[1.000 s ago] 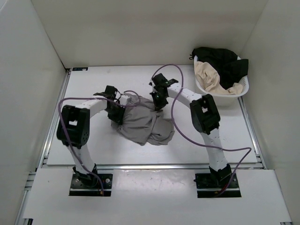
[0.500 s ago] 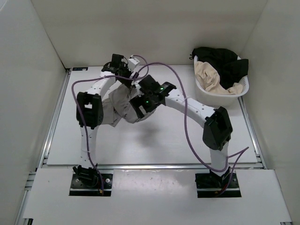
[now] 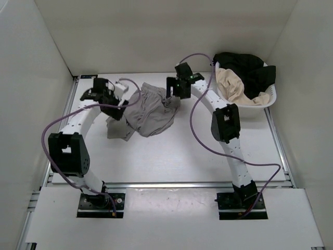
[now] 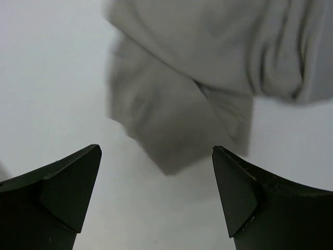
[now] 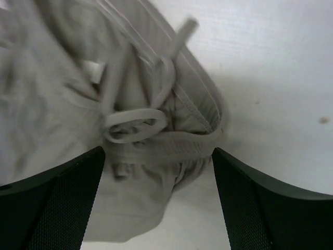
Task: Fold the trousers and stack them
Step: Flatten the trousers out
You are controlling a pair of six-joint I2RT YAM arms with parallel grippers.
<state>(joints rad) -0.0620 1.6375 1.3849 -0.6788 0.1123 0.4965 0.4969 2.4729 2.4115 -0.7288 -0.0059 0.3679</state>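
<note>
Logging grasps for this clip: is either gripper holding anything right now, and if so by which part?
Nothing is held. The left gripper and right gripper are both open above the crumpled trousers.

White table (image 3: 156,156) — crumpled grey trousers (image 3: 151,112), laundry basket (image 3: 271,97)

A soft, mid-grey pair of trousers (image 3: 151,110) lies bunched in a heap on the white table top (image 3: 156,156), with one flatter end sticking out at the heap's near-left side. The left arm's black two-finger gripper (image 3: 115,105) is at the heap's left edge, and the right arm's black gripper (image 3: 173,91) is at its far-right corner. Well to the right of the heap, a white plastic laundry basket (image 3: 263,101) holds a black garment (image 3: 250,67) and a cream one (image 3: 234,86).
</note>
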